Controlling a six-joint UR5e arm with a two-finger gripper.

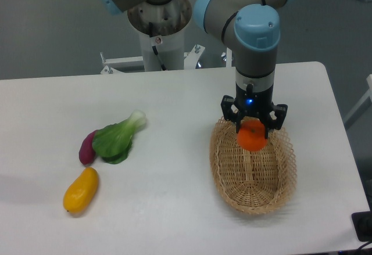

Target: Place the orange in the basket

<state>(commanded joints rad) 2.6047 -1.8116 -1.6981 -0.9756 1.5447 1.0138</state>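
Note:
The orange (252, 137) is a small round bright orange fruit held between my gripper's two fingers. My gripper (253, 132) points straight down and is shut on the orange, holding it over the far half of the basket (253, 190). The basket is an oval, light tan wicker one with a lacy rim, lying at the right of the table. The orange hangs just above the basket's inside; I cannot tell if it touches the weave.
A yellow-orange mango-like fruit (81, 190) lies at the front left. A green leafy vegetable (116, 137) and a purple vegetable (88, 148) lie beside it. The arm's base (158, 22) stands at the table's far edge.

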